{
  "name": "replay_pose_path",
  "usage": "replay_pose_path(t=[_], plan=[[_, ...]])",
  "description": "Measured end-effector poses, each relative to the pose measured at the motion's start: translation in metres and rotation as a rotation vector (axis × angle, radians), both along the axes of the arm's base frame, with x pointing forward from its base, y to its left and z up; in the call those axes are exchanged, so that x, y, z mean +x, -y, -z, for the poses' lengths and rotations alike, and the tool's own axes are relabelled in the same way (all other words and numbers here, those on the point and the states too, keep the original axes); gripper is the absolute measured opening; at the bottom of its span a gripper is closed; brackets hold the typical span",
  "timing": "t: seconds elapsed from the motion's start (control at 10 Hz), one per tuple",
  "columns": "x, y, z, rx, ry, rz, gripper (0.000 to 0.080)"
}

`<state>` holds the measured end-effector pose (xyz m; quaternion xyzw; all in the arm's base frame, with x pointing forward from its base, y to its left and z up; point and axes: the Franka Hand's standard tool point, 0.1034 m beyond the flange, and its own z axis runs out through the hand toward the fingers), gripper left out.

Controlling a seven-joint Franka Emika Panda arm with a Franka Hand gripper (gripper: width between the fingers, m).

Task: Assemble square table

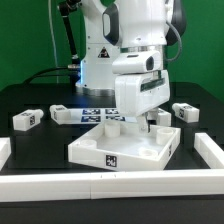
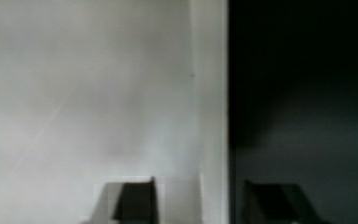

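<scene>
Black counter (image 1: 30,95) before green backdrop (image 1: 20,40): square table top (image 1: 100,150), lower centre of exterior frame, white plastic, judged light, rigid, smooth and slippery, best taken by its thin raised rim (image 2: 208,100), which the hand (image 1: 149,123) straddles, fingers (image 2: 131,200) close either side, contact indiscernible.

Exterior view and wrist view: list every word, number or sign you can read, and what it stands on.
Words or numbers: none can be read in either view.
Tabletop, legs, marker board: only black-and-white coded squares, no letters.
Wrist view: too blurred, no text shows.
</scene>
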<state>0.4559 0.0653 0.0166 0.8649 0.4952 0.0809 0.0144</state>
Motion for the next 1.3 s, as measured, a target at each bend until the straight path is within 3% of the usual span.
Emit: replay_pose_path(t=[0.1, 1.0, 1.3], plan=[[0.0, 0.0, 0.0, 0.0, 0.0, 0.002, 0.0062], [0.0, 0.0, 0.0, 0.0, 0.0, 0.0, 0.0061], [0.021, -0.019, 0.0, -0.026, -0.005, -0.175, 0.0061]])
